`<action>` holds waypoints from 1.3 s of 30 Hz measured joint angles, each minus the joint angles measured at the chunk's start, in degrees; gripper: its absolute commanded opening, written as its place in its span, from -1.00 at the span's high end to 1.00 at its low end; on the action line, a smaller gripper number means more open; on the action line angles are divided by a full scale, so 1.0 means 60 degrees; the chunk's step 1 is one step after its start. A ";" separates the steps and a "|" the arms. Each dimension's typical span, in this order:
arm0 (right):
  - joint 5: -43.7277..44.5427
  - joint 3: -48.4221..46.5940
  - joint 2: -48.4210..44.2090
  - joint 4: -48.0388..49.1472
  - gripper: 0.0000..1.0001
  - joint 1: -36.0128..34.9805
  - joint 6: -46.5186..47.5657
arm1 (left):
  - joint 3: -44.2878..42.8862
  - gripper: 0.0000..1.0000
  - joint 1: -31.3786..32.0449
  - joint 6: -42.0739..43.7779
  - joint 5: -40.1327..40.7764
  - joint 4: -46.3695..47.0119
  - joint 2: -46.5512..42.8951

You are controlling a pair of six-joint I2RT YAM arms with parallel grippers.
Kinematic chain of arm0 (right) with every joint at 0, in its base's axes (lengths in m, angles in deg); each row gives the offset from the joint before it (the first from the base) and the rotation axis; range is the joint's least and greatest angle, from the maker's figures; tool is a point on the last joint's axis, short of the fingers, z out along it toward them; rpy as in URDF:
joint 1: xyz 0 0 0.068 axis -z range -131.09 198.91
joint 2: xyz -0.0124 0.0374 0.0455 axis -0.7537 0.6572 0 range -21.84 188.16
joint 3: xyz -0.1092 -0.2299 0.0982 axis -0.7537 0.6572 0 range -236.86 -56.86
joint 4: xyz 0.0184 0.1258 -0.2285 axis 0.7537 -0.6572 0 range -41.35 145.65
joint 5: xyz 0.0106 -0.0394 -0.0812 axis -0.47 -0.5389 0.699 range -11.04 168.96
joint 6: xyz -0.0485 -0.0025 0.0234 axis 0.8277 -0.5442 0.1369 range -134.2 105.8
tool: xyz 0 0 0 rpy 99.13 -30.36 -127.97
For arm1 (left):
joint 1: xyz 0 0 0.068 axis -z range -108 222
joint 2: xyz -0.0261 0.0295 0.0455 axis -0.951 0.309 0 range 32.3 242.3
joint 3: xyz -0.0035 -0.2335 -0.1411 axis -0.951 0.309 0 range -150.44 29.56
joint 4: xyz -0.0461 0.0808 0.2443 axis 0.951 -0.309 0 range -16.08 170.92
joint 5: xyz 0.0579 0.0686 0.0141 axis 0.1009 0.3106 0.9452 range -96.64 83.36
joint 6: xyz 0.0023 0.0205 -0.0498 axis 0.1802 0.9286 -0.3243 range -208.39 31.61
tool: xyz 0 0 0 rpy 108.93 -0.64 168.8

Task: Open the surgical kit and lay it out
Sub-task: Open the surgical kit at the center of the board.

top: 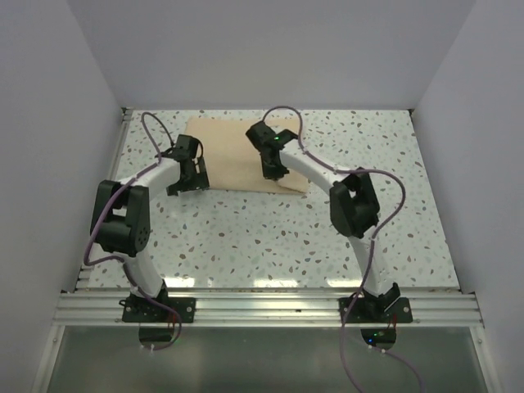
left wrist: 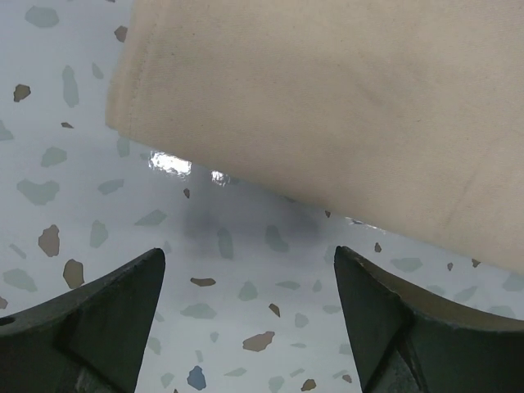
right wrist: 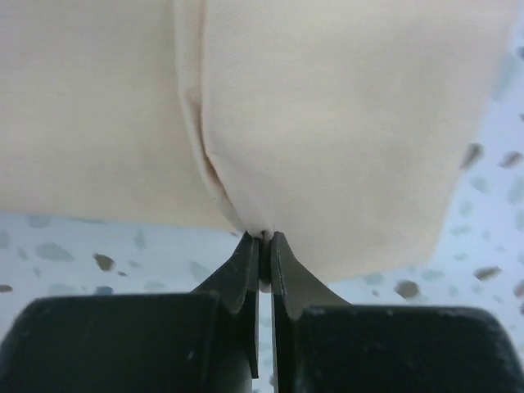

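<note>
The beige cloth wrap (top: pixel 233 151) lies folded flat at the back middle of the table. My right gripper (top: pixel 273 173) is shut on the cloth's near edge; in the right wrist view the cloth (right wrist: pixel 344 123) rises in a lifted fold from the pinched tips of the gripper (right wrist: pixel 264 237). My left gripper (top: pixel 187 187) is open and empty, just off the wrap's near left corner; in the left wrist view the gripper (left wrist: pixel 250 270) hangs over bare table below the cloth's edge (left wrist: pixel 327 106). No steel tray or instruments are in sight.
The speckled white table (top: pixel 262 237) is enclosed by white walls on the left, right and back. An aluminium rail (top: pixel 262 307) carrying the arm bases runs along the near edge.
</note>
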State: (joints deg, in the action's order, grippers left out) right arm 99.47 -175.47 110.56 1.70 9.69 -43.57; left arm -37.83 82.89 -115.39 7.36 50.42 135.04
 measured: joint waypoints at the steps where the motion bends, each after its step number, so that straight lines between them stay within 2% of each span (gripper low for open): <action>1: 0.0036 0.0506 -0.0495 0.0025 1.00 0.0160 -0.0044 | -0.0091 -0.74 0.0000 0.0000 -0.0018 -0.0015 0.0022; 6: 0.0441 0.3377 -0.3530 0.0736 1.00 0.1767 -0.0306 | -0.0586 -0.71 0.0000 0.0004 -0.0051 -0.0062 0.0029; 10: 0.0998 0.4586 -0.4583 0.1013 1.00 0.2645 -0.0557 | -0.0951 -0.70 0.0033 0.0007 -0.0055 -0.0211 0.0036; 11: 0.1111 0.4867 -0.4652 0.1045 0.22 0.2677 -0.0652 | -0.1049 -0.70 0.0066 0.0007 -0.0051 -0.0288 0.0036; 12: 0.1202 0.5118 -0.4648 0.1031 -0.41 0.2677 -0.0769 | -0.1137 -0.70 0.0102 0.0015 -0.0036 -0.0353 0.0036; 13: 0.1253 0.5329 -0.4586 0.0973 -0.96 0.2663 -0.0823 | -0.1209 -0.70 0.0149 0.0015 -0.0011 -0.0408 0.0036; 18: 0.1705 0.5869 -0.4098 0.0135 -0.97 0.2812 -0.1264 | -0.1381 -0.70 0.0605 0.0018 0.0164 -0.0787 0.0011; 23: 0.1945 0.6419 -0.4528 -0.0073 -0.97 0.3668 -0.1330 | -0.1260 -0.70 0.1049 -0.0007 0.0277 -0.1086 -0.0328; 28: 0.1013 0.6648 -0.5821 0.1020 -0.97 0.3949 -0.0794 | -0.0739 -0.69 0.1475 -0.0208 0.0317 -0.1173 -0.0940; 30: 0.0543 0.6579 -0.6040 0.1708 -0.88 0.3891 -0.0648 | -0.0619 -0.69 0.1668 -0.0317 0.0321 -0.1224 -0.1064; 33: 0.0062 0.5774 -0.5552 0.2095 -0.79 0.3858 -0.0557 | -0.0554 -0.68 0.1934 -0.0415 0.0317 -0.1239 -0.1162; 39: -0.0280 0.3016 -0.3020 0.2539 -0.64 0.4237 -0.0707 | -0.0521 -0.68 0.2062 -0.0510 0.0342 -0.1337 -0.1410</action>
State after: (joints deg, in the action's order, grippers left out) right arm 97.79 -157.37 92.44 16.93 35.11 -47.81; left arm -40.96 95.27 -118.45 9.42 42.40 126.58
